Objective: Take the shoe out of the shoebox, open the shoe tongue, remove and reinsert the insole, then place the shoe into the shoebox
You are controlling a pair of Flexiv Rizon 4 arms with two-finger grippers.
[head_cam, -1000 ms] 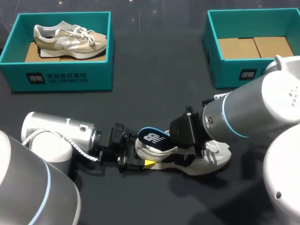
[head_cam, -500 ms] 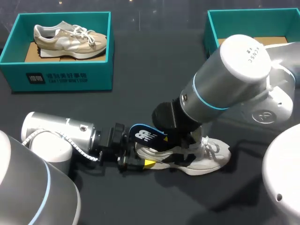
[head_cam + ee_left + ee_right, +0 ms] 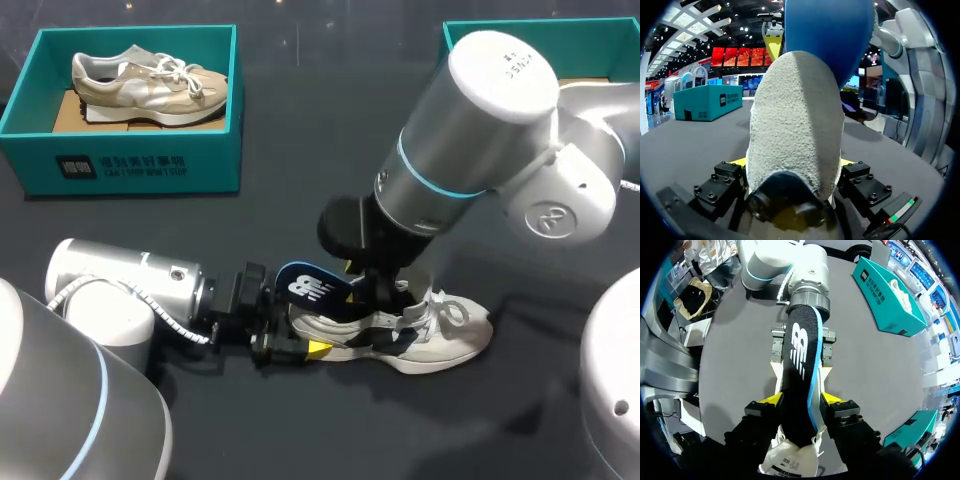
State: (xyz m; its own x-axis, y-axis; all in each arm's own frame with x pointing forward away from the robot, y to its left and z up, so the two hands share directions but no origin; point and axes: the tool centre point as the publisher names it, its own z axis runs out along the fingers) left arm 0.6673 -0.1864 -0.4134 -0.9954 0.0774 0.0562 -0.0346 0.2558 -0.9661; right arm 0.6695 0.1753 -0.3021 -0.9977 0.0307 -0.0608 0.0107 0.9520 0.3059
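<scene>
Your L gripper [image 3: 792, 161] is clamped on the heel of the shoe [image 3: 440, 340], lower centre of frame. R gripper [image 3: 800, 399] pinches the insole [image 3: 799, 355] btwn both tips.

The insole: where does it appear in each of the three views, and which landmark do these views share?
Head view: the insole rises from the heel end of the shoe.
Left wrist view: the insole, blue, shows above the heel held by the left gripper.
Right wrist view: the insole lies between the fingers of the right gripper.
Shared landmark: the white shoe.
</scene>
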